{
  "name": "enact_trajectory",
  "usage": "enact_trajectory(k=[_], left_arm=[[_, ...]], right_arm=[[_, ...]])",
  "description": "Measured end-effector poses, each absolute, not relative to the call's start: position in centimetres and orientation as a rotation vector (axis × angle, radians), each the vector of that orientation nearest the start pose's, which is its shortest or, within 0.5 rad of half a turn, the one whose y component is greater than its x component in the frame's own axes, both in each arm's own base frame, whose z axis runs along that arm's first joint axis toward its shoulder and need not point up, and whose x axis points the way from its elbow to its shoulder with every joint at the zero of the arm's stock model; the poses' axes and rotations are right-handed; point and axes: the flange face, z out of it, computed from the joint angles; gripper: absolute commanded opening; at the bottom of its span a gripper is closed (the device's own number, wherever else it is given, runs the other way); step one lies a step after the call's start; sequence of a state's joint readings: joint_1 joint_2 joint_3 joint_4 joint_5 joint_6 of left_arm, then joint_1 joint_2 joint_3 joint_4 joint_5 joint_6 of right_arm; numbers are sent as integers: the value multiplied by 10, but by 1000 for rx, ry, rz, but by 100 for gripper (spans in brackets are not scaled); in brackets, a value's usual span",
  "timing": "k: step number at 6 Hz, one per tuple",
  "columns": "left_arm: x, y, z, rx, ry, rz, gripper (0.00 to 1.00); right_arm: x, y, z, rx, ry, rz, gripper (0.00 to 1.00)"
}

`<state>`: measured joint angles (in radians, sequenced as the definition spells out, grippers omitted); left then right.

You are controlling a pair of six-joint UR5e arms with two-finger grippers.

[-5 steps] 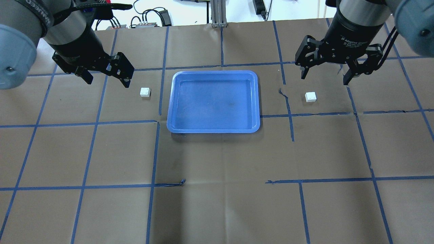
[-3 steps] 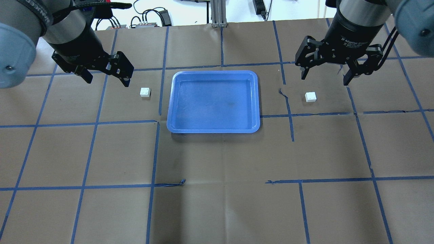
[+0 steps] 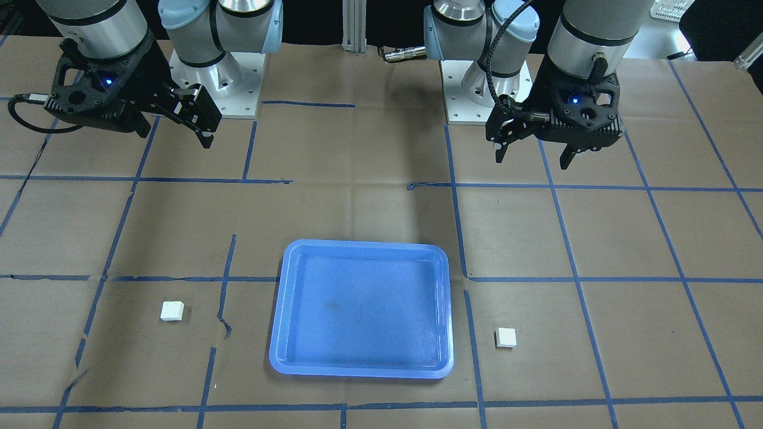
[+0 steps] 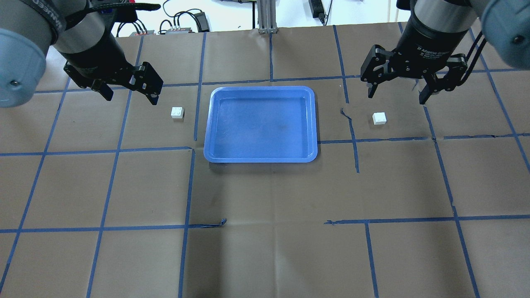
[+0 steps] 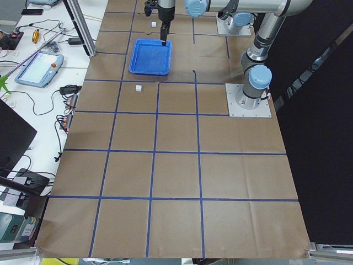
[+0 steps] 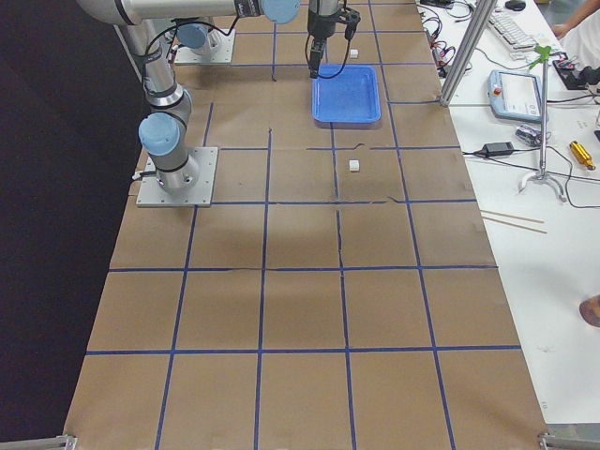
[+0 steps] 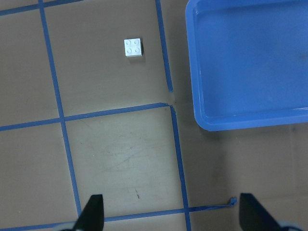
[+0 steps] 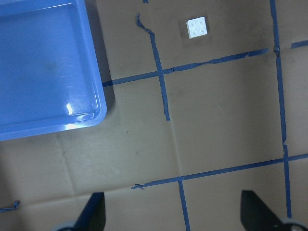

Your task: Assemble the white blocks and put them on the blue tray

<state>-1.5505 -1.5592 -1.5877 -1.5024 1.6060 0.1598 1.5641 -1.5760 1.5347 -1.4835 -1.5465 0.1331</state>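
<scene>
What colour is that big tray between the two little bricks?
The tray is blue; the overhead view shows it best.

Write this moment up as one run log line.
left gripper: open, empty | right gripper: open, empty | left white block: on table, untouched | right white block: on table, untouched | blue tray: empty | assembly: not started

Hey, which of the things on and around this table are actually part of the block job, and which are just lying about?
Part of the job:
- left white block, on the paper
- right white block, on the paper
- blue tray, nothing in it

Just lying about:
- black power adapter, past the table's far edge
- teach pendant, on the side bench
</scene>
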Motion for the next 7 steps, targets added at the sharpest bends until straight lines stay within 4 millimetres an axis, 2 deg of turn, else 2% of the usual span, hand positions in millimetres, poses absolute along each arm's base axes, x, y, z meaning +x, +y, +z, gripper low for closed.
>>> enact_trajectory(k=[2,3,5,6,7], left_arm=[[-114,-513,478,240,3092,-81,99],[-103,-536,459,288,3088,-80,99],[-85,-582,406,407,3072,-84,98],[-83,-596,380,557,3062,-47,98],[-82,-607,350,787,3046,0,98]], right_arm=[[123,-493,495,-166,3109,76,100],[109,-495,497,-419,3080,72,100],[88,-495,500,-1033,2987,93,100],[79,-497,499,-1346,2917,147,100],[70,-503,497,-1627,2795,171,100]])
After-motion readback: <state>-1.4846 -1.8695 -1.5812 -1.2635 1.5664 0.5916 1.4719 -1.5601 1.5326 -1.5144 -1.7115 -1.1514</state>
